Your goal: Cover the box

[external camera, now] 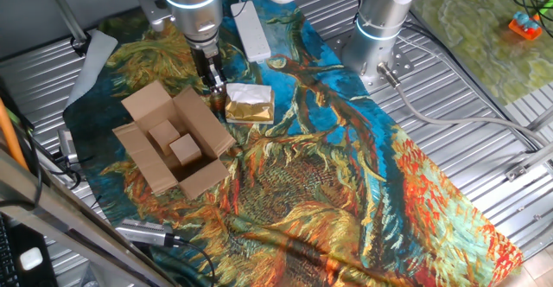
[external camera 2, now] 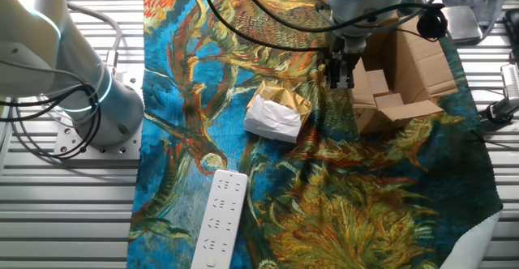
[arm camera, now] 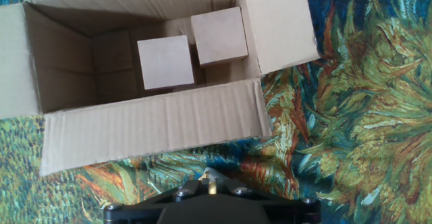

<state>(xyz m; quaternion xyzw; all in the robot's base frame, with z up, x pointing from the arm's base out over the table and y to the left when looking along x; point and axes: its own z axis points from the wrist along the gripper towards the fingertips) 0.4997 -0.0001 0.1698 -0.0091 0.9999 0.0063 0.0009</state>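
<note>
Progress of the covering task. The box (external camera: pixel 173 144) rests on the patterned cloth (external camera: pixel 346 175) spread over the tabletop, with all 4 flaps folded outward and 2 small cardboard cubes (arm camera: pixel 189 52) exposed inside. No flap is yet closed, so by this evidence the whole covering remains to be done. The gripper (external camera: pixel 213 83) hangs well above the table just beside the box, between it and the gold packet (external camera: pixel 249 104), near the closest flap (arm camera: pixel 155 126); its jaws appear pressed together and hold nothing.
</note>
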